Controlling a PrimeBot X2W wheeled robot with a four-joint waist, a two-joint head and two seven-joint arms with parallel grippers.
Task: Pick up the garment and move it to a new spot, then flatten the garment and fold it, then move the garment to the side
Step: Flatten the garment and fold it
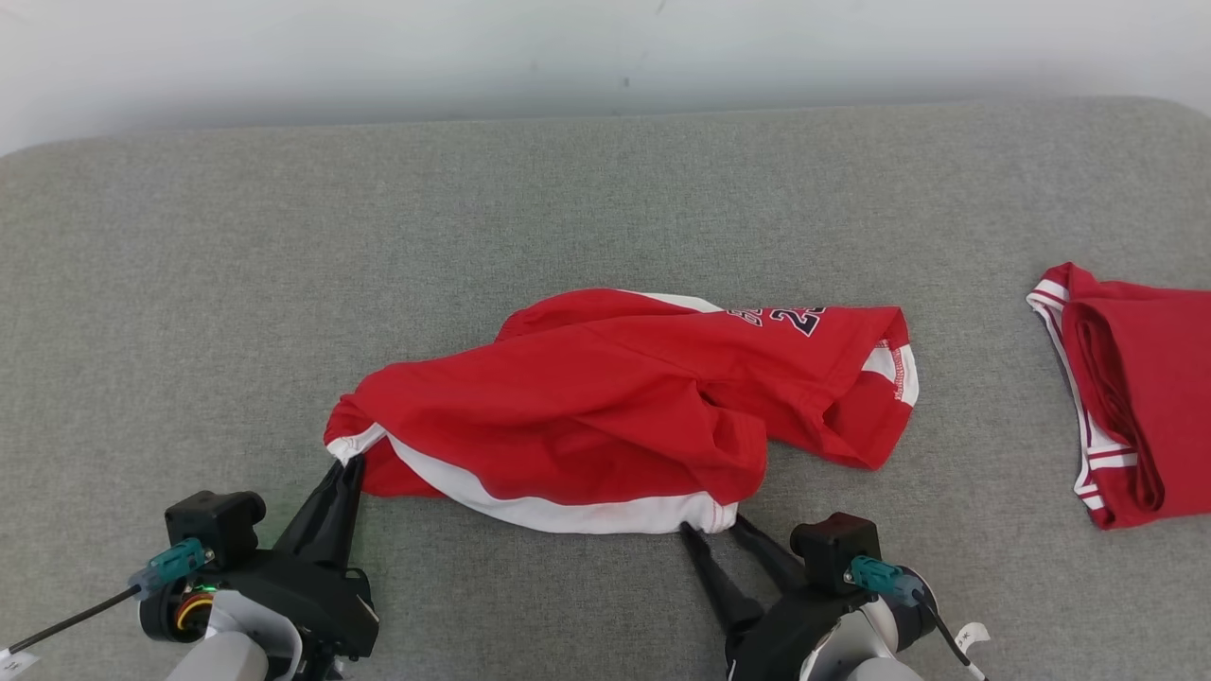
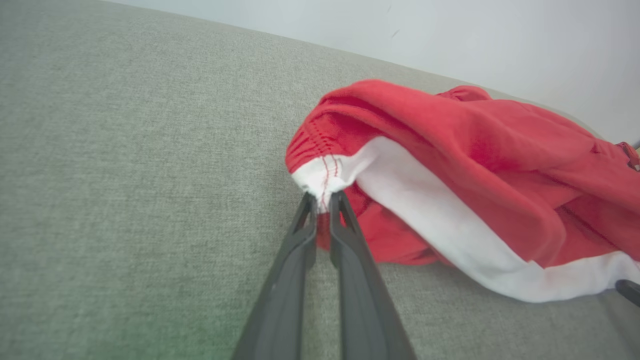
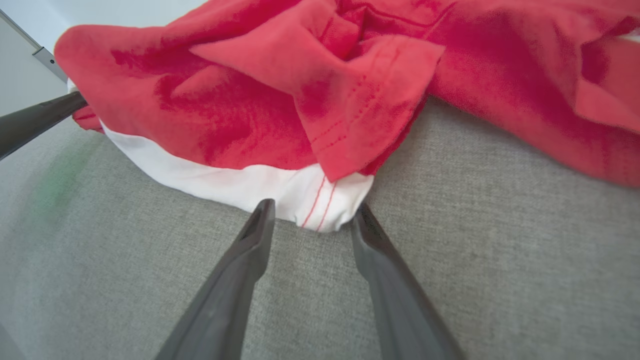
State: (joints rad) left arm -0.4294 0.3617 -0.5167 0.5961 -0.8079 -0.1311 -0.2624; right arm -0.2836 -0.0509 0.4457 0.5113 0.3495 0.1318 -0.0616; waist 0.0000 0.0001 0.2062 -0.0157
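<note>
- Garment (image 1: 615, 397): red with white trim, crumpled in a heap mid-way across the grey fabric surface (image 1: 189, 284), right in front of me.
- Its white hem band (image 1: 568, 515) is the near edge. It runs left to right, roughly straight, between my two end effectors; that's the long axis I care about.
- Left end effector (image 1: 352, 463): clamped on the left corner of that band. In the left wrist view, the fingers (image 2: 300, 240) are pinched together with white cloth between the tips.
- Right end effector (image 3: 314, 206): jaws apart, with the right corner of the band sitting between the two tips, straight ahead of them. One tip is on each side, and no pinch is visible.
- My read: the right arm is on target and needs no sideways shift. Closing on that corner should be enough.
- With both ends of the band held, the lift should hang the garment from its hem.
- Risk: the loose red flap (image 3: 360, 115) lies over the corner, so I may catch two layers.
- Second red garment (image 1: 1135, 407): folded at the far right, well apart from this one.
</note>
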